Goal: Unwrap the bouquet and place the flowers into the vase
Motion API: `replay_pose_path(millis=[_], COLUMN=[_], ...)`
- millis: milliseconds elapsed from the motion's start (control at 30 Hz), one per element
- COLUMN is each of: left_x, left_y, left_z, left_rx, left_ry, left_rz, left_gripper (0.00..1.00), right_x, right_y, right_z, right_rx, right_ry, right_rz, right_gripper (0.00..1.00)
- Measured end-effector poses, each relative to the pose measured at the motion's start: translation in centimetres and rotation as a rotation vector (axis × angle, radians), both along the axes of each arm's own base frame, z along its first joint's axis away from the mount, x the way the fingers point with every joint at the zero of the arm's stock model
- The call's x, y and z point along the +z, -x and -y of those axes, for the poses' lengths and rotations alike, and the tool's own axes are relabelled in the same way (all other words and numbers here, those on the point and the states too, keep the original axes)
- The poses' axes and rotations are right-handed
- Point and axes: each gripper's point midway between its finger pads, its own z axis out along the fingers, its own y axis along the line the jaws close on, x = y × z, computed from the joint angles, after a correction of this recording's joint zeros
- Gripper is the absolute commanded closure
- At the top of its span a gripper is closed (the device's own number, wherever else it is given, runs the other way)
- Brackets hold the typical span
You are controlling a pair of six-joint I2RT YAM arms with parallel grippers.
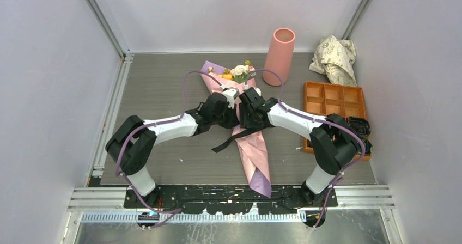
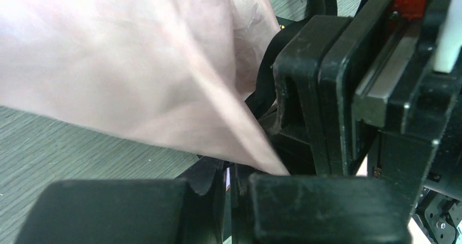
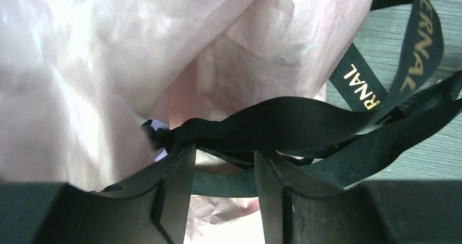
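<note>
Black ribbon [image 3: 272, 119] between parted right fingers [image 3: 169, 200]

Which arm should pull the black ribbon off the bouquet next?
Right, probably. The right jaws stand open with the black ribbon between them; the left jaws are shut by the bouquet paper.

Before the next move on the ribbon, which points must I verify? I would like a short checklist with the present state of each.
1. Ribbon untied: not ok, knot intact at the paper.
2. Right gripper open, ribbon strand between its fingers: ok.
3. Left gripper shut: ok; what it pinches: cannot tell.
4. Vase upright, mouth clear: ok.
5. Flowers out of the bouquet paper: not ok.
</note>
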Motion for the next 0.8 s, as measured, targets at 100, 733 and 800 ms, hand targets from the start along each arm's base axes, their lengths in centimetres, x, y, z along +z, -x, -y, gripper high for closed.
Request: replay_pose_path(millis=[100, 733, 800], left_x=[0.1, 3.1, 3.8], left_y=[0.0, 0.5, 0.4], left_z=[-0.1, -4.1, -5.3], left_rx=[0.003, 0.082, 0.112], left_ry=[0.000, -0.001, -0.002], left_rz=[0.001, 0.052, 0.063], left_gripper=[0.95, 0.95, 0.95], right_x=[-0.3, -0.6, -0.3], right_y=[0.1, -0.8, -1.2], right_z=[-0.1, 0.0, 0.4], right_rx=[0.014, 0.017, 0.000], right_ry=[0.008, 0.105, 0.124], right_rz=[-0.005, 0.018, 0.034], right_gripper=[0.51, 0.85, 0.87])
